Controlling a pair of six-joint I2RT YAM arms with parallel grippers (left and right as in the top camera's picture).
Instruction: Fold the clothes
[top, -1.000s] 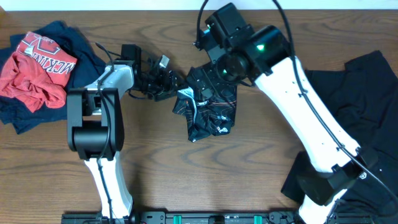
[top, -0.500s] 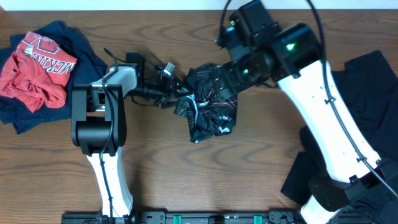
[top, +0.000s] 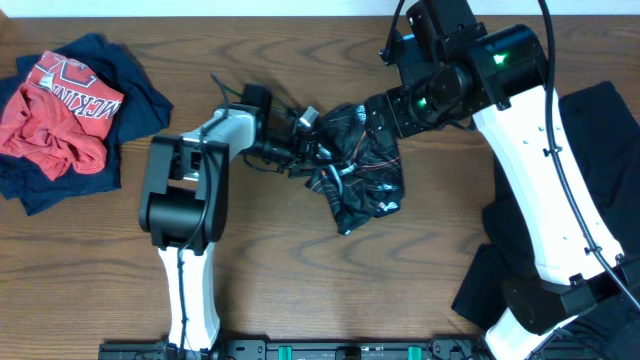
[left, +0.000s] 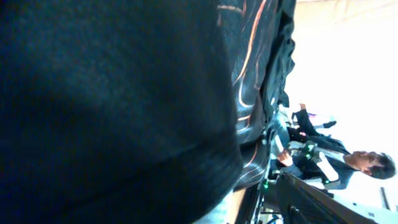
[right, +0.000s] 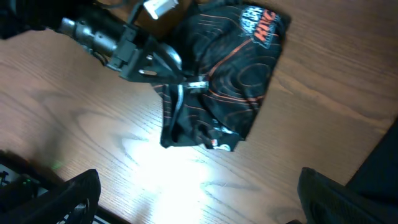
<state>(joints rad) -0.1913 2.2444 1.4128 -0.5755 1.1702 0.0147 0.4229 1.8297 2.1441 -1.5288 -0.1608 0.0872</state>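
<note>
The black jersey (top: 365, 175) with thin contour lines and small logos lies crumpled at mid-table, also in the right wrist view (right: 239, 74). My left gripper (top: 312, 148) reaches in from the left to its left edge (right: 183, 74), fingers apart and buried in the fabric. Black cloth (left: 112, 93) fills the left wrist view and hides those fingers. My right gripper (right: 199, 196) hangs open high above the jersey's upper right, with nothing between its fingers (right: 68, 196). The right arm (top: 445, 85) stands over the jersey's upper right.
A red printed shirt (top: 55, 115) lies on a navy garment (top: 135, 85) at the far left. Plain black garments cover the right side (top: 590, 130) and the front right corner (top: 600, 300). A cable runs along the left arm (top: 235, 95).
The left gripper has travelled right into the jersey, and the jersey has shifted right and bunched up. The right arm has moved a little right, still over the cloth.
</note>
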